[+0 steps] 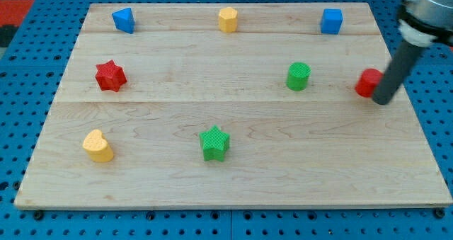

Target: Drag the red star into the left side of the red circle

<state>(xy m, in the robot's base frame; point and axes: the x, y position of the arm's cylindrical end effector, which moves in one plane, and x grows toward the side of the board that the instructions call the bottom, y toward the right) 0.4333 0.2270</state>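
Observation:
The red star [110, 76] lies at the view's left on the wooden board [233, 169]. The red circle [367, 82] sits near the board's right edge, far from the star. My tip [381, 101] rests just right of and slightly below the red circle, touching or nearly touching it; the dark rod partly hides the circle's right side. The tip is far from the red star.
A blue block [124, 20], a yellow hexagon [227, 19] and a blue cube [331, 20] line the view's top. A green cylinder [298, 76] stands left of the red circle. A green star [214, 142] and a yellow heart [98, 146] lie toward the bottom.

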